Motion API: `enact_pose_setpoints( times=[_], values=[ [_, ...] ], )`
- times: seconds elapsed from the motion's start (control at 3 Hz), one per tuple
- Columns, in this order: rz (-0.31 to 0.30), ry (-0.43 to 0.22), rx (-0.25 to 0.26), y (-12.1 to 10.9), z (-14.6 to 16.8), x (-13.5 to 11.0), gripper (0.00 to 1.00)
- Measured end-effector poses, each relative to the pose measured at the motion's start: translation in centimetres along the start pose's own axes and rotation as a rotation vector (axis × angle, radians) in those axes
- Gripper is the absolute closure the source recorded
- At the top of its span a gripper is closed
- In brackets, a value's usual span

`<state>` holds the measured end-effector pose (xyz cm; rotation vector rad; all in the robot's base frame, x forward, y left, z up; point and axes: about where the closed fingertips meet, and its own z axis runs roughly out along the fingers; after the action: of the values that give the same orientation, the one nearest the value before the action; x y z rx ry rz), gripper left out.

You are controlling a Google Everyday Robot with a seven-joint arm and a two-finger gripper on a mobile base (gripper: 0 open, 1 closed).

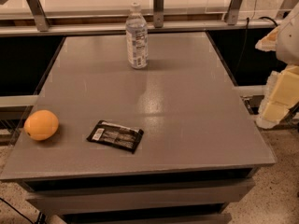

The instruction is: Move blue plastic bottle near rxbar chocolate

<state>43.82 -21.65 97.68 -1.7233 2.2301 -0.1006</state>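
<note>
Tabletop (pixel 187 101), orange (pixel 41 124) left; tool (pixel 279 94) far right

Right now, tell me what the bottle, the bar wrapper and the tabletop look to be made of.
The blue plastic bottle: clear, faintly bluish plastic, see-through, with a white cap. The rxbar chocolate: black wrapper, probably thin glossy film, judging by its pale sheen. The table: grey, smooth, semi-gloss top, perhaps laminate or coated; it reflects light. The gripper is in view at the right edge.
</note>
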Motion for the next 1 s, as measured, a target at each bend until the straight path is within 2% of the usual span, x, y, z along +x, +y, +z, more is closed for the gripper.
enact_pose_setpoints(
  times=[0.33, 0.67, 1.0],
  values=[
    [0.0, 0.0, 0.0, 0.0, 0.0, 0.0, 0.0],
    [-0.009, -0.083, 0.027, -2.0, 0.2, -1.8, 0.0],
    [-0.032, -0.229, 0.078, -6.5, 0.8, -6.2, 0.0]
  ],
)
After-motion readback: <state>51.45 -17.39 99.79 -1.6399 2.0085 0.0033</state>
